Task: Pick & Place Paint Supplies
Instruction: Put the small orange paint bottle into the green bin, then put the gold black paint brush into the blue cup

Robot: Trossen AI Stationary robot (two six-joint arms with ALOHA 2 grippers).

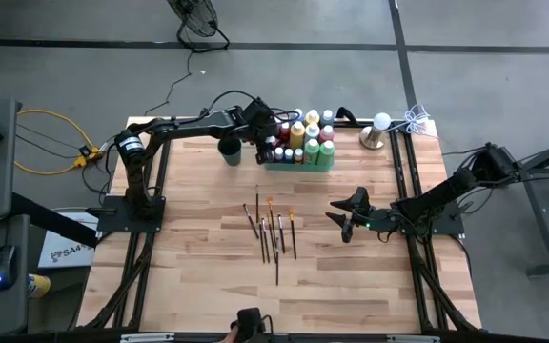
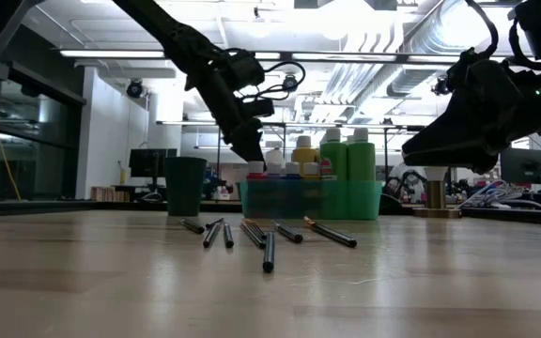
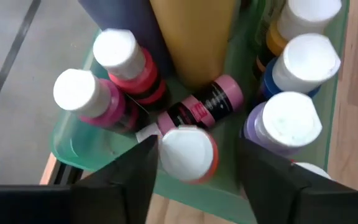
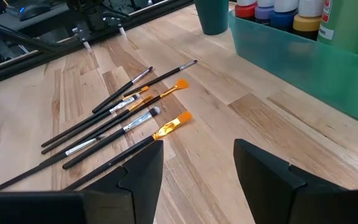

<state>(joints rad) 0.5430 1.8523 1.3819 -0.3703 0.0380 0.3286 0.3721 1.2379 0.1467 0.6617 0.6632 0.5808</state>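
Observation:
A translucent green tray [image 1: 294,168] at the table's far middle holds several paint bottles with pale caps. My left gripper [image 3: 194,180] hangs over the tray's left end, open, slanting down. A red bottle with a white cap [image 3: 185,152] stands in the tray between its fingers. Behind that bottle a pink bottle with a black label [image 3: 207,102] lies tilted among the others. Several dark-handled paintbrushes [image 1: 273,232] lie loose on the wood in the middle. My right gripper [image 1: 346,217] waits open just to their right, above the table. My left gripper comes at the red bottle's white cap [image 3: 166,149] from above at a slant, one finger on each side of it. A gap shows between the cap and one finger [image 3: 260,168]. The other finger's edge [image 3: 148,165] meets the cap's outline; whether it touches I cannot tell.
A dark round cup [image 1: 230,150] stands on the table just left of the tray. A pale-topped metal stand [image 1: 376,131] and a small white cable bundle [image 1: 416,119] sit at the far right corner. Bare wood stretches from the brushes to the near edge.

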